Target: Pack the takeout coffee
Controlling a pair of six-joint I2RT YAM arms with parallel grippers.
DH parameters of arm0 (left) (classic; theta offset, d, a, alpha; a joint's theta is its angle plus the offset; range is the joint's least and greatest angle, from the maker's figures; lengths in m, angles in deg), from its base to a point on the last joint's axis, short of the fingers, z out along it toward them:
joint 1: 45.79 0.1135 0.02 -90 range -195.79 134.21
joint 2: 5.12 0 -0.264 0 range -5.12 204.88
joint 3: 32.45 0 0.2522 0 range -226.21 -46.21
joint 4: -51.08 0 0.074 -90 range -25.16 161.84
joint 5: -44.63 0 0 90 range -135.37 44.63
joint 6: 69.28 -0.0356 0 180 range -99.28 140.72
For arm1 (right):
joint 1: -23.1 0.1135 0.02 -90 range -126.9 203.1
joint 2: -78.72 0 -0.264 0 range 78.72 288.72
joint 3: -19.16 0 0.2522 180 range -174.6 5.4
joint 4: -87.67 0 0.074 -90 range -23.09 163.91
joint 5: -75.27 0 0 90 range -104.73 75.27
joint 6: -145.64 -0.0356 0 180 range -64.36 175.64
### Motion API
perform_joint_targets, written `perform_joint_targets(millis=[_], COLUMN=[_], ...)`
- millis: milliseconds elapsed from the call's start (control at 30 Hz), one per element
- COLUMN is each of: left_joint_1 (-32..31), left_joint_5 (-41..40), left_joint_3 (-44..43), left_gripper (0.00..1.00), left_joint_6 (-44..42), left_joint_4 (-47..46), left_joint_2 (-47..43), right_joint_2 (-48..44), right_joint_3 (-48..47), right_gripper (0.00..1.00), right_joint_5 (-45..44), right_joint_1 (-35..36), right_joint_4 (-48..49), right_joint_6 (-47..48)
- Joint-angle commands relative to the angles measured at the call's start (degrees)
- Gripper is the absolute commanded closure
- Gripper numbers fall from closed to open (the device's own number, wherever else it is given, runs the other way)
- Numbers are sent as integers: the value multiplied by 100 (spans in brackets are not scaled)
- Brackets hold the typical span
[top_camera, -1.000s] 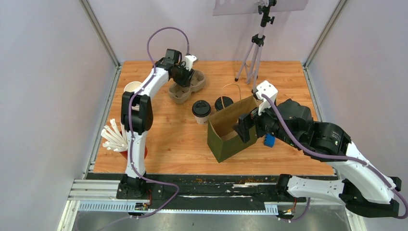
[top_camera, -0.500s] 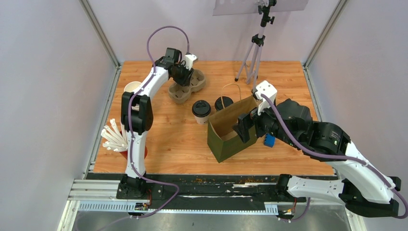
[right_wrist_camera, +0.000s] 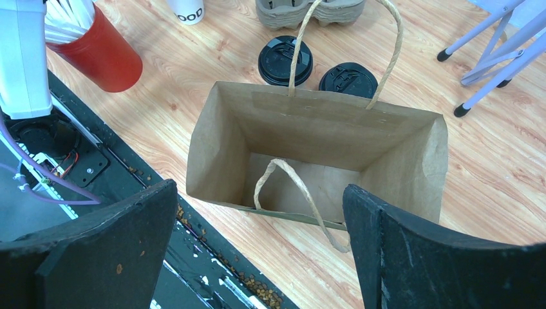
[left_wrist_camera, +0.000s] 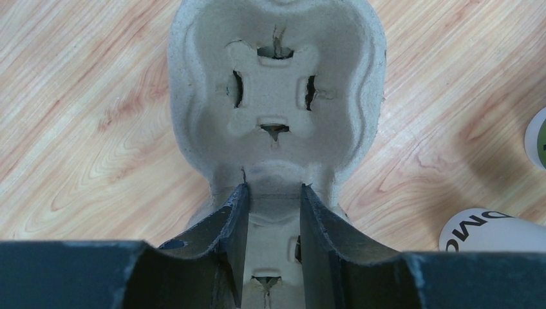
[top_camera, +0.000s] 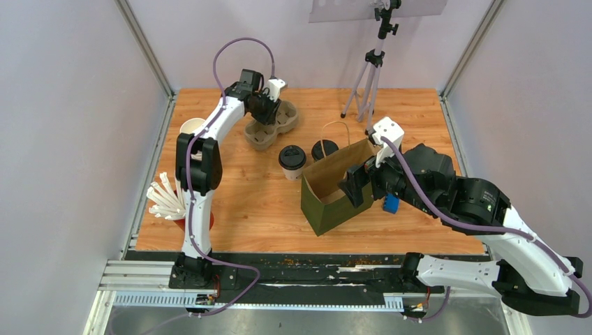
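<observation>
- Right gripper [right_wrist_camera: 259, 190]: spread to full width, poised above the near-right rim of the paper bag [top_camera: 322, 213], facing into its open mouth.
- Paper bag: upright on the table [top_camera: 244, 209]; olive-green outside, brown inside; near twine handle drooped inward, far handle raised.
- Red cup of white sticks [top_camera: 187, 218]: well left of the bag, at the table's near-left edge.
- White-sided coffee cup [top_camera: 292, 159]: upright, black lid on, just beyond the bag's far-left corner, apart from it.
- Second coffee cup [top_camera: 324, 149]: black lid on, just behind the bag's far wall, beside the first; side mostly hidden by the bag.
- White lidless cup [top_camera: 191, 127]: far left of the bag, partly behind the left arm.
- Cup carrier [left_wrist_camera: 277, 84]: moulded pulp, flat on the table, back and left of the bag, beyond both coffee cups.
- Left gripper [left_wrist_camera: 273, 190]: narrowed onto the carrier's centre bridge, one finger against each side, pinching it.
- Tripod [top_camera: 366, 87]: behind the bag's right end, near the far table edge.
</observation>
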Motion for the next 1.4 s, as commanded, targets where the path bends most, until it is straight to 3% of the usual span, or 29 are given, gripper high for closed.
perform_joint_targets(millis=[0,467,900,1367], left_joint_1=[24,17,17,-194], left_joint_5=[-21,-163,-109,590], left_joint_3=[-205,-373,-383,-144], left_gripper=[62,65,65,66], left_joint_6=[-37,92,768,1775], left_joint_4=[-84,59,310,973], left_joint_2=[-245,-456,-1027,-2266], right_joint_2=[-71,-129,-179,-6], right_joint_3=[-81,-50,65,108], right_gripper=[0,0,0,1], right_joint_5=[-70,-55,-43,-1365], right_joint_1=[18,22,22,14], right_joint_4=[65,70,190,50], right_joint_6=[10,-51,-241,-1867])
